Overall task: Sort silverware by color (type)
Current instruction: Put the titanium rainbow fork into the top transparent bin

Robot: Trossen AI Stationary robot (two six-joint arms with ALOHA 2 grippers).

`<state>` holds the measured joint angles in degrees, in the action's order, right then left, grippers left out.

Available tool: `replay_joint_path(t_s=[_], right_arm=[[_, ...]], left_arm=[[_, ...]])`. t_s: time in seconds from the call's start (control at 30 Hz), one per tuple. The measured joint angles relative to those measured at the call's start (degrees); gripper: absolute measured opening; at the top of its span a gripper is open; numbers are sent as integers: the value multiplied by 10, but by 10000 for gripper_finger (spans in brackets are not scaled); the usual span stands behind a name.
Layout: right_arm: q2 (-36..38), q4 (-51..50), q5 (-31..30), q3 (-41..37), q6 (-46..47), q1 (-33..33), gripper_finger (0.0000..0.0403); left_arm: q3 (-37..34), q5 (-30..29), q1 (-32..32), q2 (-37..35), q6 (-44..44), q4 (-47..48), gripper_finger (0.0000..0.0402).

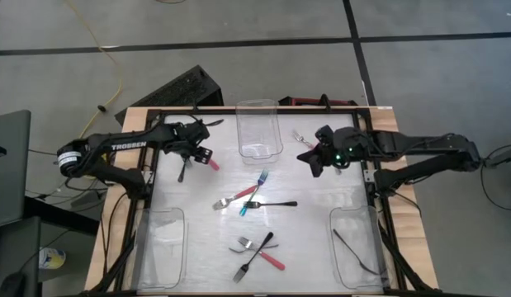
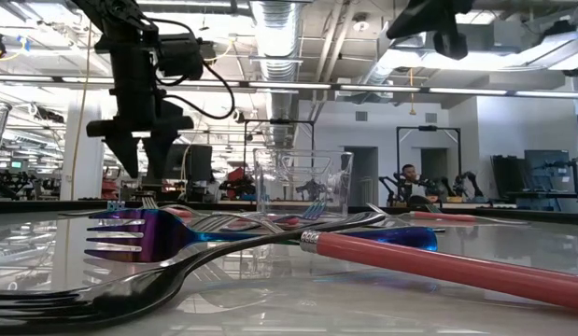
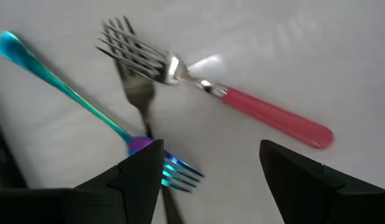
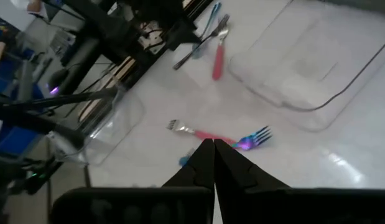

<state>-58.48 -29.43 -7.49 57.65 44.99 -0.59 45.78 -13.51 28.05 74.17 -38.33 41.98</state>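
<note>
The left gripper (image 1: 197, 150) hung with fingers spread and empty over a red-handled fork (image 3: 242, 102), a teal fork (image 3: 74, 96) and a black fork (image 3: 139, 99) crossed at the tabletop's (image 1: 313, 235) far left; the right gripper (image 1: 314, 158) was closed, holding nothing. Light, stiff, slippery forks; the red handle's bare middle looked the safest hold

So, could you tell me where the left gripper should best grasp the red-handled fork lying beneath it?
Probably mid-handle: the left gripper is open just above the red-handled fork, and its pink handle lies flat and clear, while its tines overlap a black fork. Come straight down, fingers straddling the handle.
</note>
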Motion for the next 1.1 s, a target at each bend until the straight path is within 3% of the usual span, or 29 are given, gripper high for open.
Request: replay_joint_path(t_s=[0.27,0.43,0.7,0.87,1.1], right_arm=[[0,-1,-17,0,19,63,29],[0,-1,-42,0,-31,85,28],[0,-2,-45,0,-141,75,29],[0,-2,-43,0,-225,63,29],[0,-17,29,0,-291,28,29]], left_arm=[[0,4,43,0,15,0,249],[0,6,79,0,-12,18,249],[-20,-2,96,0,-90,40,249],[-62,24,90,0,-155,18,249],[-102,17,70,0,-240,-63,249]])
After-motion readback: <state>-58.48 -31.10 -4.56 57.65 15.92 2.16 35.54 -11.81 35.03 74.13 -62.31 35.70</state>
